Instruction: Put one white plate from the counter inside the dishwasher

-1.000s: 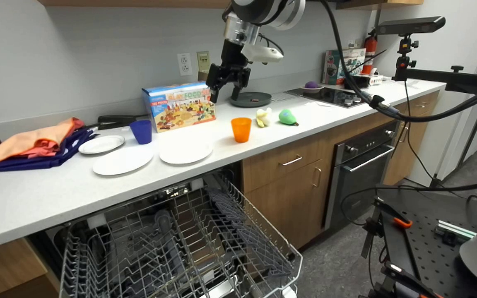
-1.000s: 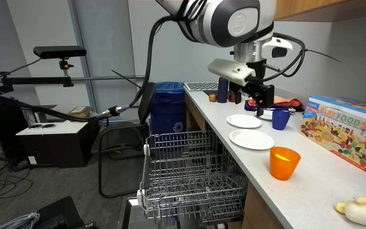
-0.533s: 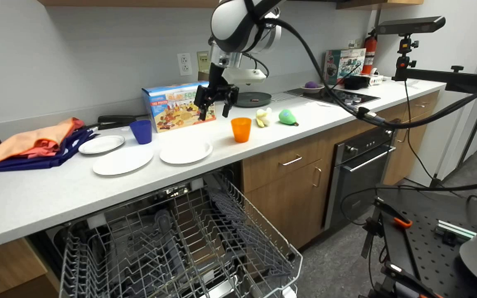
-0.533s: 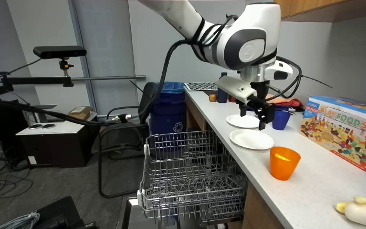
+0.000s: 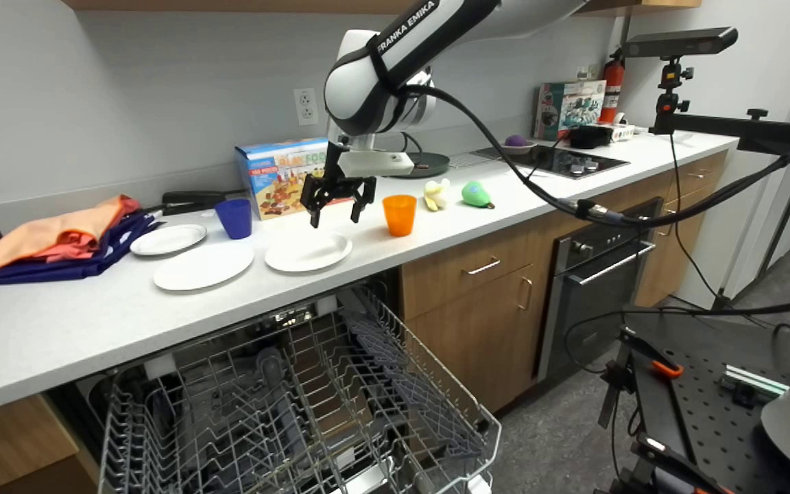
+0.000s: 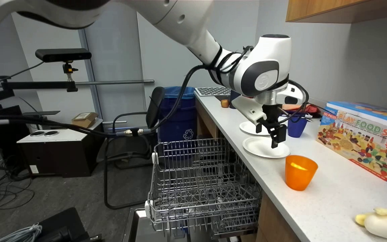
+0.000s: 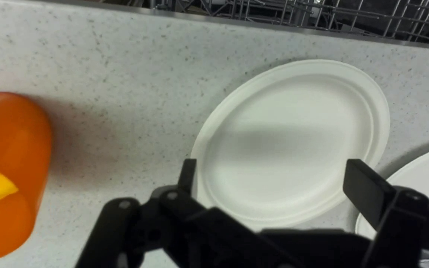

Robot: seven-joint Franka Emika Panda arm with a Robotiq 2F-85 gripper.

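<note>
Okay so | black two-finger gripper (image 5: pixel 334 218) hangs over the roundish, shallow-rimmed white plate (image 5: pixel 308 255), fingers spread wide | plate's lying flat on the speckled white counter (image 7: pixel 125 48), between a translucent orange cup (image 5: pixel 400 215) and another white plate (image 5: pixel 204 266) | under-counter dishwasher (image 6: pixel 203 205) sits below, grey wire rack (image 5: pixel 302 384) jutting out

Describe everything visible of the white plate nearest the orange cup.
The white plate has a shallow well and a raised rim, and looks like plastic or moulded paper. It lies flat, face up, on the counter near the edge above the dishwasher; nothing else visibly touches it. The open gripper hangs above it.
</note>
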